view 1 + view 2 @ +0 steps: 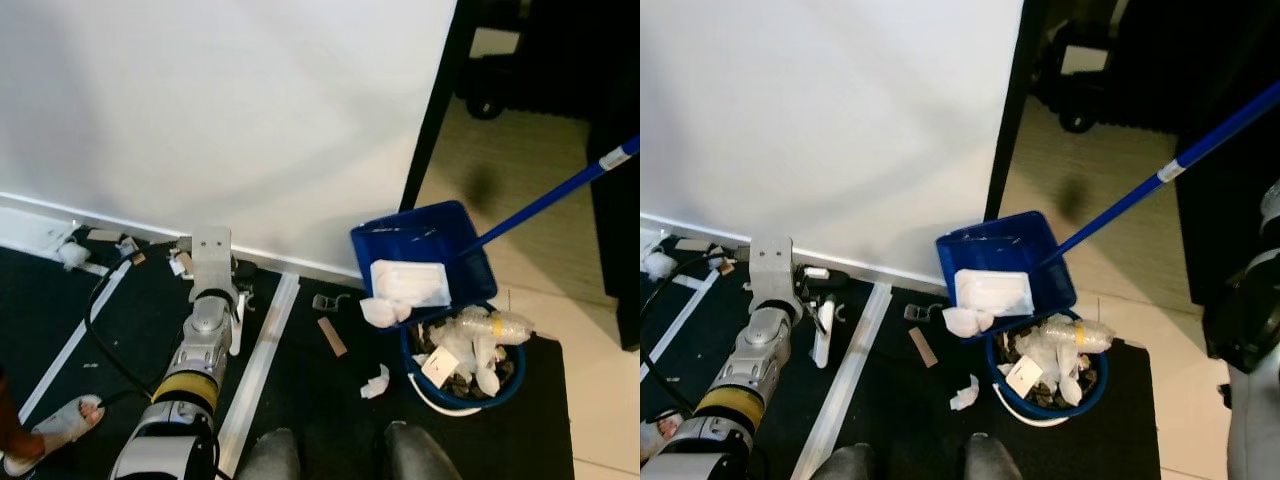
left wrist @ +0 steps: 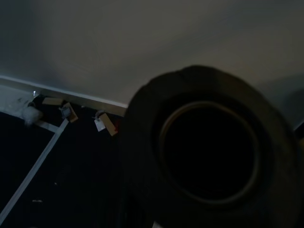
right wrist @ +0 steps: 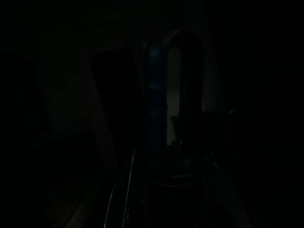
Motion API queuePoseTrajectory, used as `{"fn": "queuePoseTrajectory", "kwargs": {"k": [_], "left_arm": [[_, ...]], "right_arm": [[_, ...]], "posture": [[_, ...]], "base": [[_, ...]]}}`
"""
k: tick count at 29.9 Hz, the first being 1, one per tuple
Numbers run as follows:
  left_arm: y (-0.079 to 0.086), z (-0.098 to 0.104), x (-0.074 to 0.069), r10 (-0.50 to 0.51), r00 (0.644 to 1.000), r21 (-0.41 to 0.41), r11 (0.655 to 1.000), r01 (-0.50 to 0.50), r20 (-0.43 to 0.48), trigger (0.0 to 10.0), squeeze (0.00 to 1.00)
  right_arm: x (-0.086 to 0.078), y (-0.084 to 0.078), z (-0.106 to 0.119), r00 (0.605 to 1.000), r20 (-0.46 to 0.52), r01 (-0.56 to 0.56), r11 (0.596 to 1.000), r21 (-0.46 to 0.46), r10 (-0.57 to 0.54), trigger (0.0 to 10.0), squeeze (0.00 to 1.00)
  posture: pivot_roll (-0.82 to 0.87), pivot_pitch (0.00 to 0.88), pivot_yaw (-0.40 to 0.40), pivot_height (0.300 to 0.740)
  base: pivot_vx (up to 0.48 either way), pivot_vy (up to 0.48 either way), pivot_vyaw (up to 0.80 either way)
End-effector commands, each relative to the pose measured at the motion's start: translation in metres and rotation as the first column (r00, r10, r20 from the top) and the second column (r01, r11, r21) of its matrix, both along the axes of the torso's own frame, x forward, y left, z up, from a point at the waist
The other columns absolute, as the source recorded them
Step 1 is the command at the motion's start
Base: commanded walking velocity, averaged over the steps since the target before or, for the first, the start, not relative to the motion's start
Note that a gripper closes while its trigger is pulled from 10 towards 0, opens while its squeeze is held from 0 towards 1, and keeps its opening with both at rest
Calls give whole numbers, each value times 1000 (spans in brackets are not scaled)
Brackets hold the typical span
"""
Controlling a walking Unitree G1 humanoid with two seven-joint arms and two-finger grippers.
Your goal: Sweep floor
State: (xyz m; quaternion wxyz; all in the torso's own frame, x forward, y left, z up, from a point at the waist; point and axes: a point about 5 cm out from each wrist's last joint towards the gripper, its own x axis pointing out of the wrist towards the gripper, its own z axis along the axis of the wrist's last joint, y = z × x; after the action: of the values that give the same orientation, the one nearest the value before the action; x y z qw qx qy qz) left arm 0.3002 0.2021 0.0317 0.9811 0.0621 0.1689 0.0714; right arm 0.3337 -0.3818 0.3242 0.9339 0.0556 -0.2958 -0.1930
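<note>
Black matting covers the floor [image 1: 330, 400] at the robot's feet, where one crumpled paper scrap [image 1: 375, 383] and one brown strip [image 1: 332, 337] lie loose. Just beyond, one blue bucket [image 1: 463, 398] brims with plastic waste, and one blue dustpan [image 1: 420, 262] tips over it, white wrappers sliding out. Judged best: tilt steeply and steadily so nothing spills. The right pincer's grip on its blue handle [image 1: 560, 192] cannot be told; nor the left pincer [image 1: 208, 262], near the wall.
</note>
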Motion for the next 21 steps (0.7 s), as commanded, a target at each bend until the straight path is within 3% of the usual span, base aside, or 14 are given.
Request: {"fn": "queuePoseTrajectory", "kwargs": {"k": [1,8,10,17,21], "left_arm": [[-4,-9,-6,-11,999,-25,1000,10,-46,10000,0],[-10,-9,-6,-64,997,-13,998,63,-50,10000,0],[-12,-9,-6,-73,996,-22,997,72,-48,10000,0],[-13,-10,-6,-76,996,-40,996,74,-48,10000,0],[-16,-10,-7,-88,995,-39,996,86,-48,10000,0]], "right_arm": [[-6,-1,15,999,23,38,994,-106,-36,10000,0],[-8,5,24,998,-9,56,957,-286,-61,10000,0],[-6,13,25,998,-20,51,923,-380,-63,10000,0],[-2,31,18,999,4,48,869,-493,-53,10000,0],[2,52,5,999,48,48,831,-555,-26,10000,0]], "posture": [[1,9,-60,740],[-1,13,-54,740],[-5,19,-50,740],[-9,29,-43,740],[-11,35,-38,740]], "base": [[0,0,0],[0,0,0],[0,0,0],[0,0,0],[0,0,0]]}}
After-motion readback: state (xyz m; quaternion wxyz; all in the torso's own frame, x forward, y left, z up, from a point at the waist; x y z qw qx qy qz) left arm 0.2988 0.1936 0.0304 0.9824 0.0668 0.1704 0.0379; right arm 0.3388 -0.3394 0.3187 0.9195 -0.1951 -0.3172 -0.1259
